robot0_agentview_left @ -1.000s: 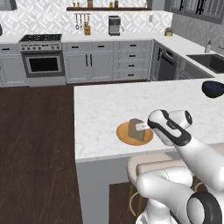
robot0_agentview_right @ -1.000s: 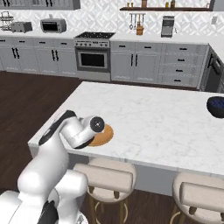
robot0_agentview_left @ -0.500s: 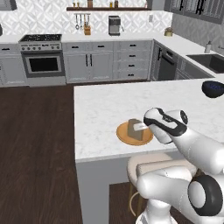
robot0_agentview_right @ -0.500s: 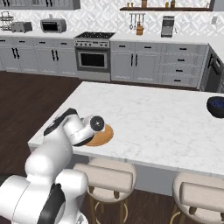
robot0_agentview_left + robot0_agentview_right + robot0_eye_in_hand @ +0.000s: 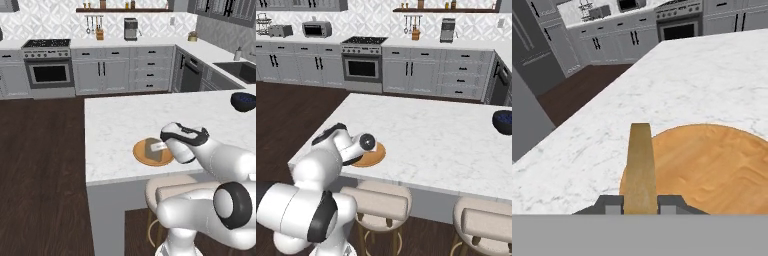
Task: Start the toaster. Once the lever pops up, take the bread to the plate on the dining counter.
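Observation:
The tan-brown bread (image 5: 641, 160) stands on edge between my fingertips (image 5: 610, 203), right over the near rim of the round wooden plate (image 5: 712, 165). My gripper (image 5: 640, 202) is shut on the slice. From the left base view the bread (image 5: 151, 150) sits low over the plate (image 5: 141, 155) on the dining counter (image 5: 145, 112), with the gripper (image 5: 159, 146) at its right side. Whether the slice touches the plate I cannot tell. My arm hides part of the plate (image 5: 372, 156) in the right base view. The toaster (image 5: 279, 31) stands on the far back counter.
A dark blue bowl (image 5: 243, 101) sits at the counter's far right. Two padded stools (image 5: 376, 200) stand under the counter's near edge. A larger light grey appliance (image 5: 316, 29) is beside the toaster, and the range (image 5: 47, 67) is against the back wall.
The hand has shifted slightly left over the plate, still holding the bread. The plate and bowl have not moved.

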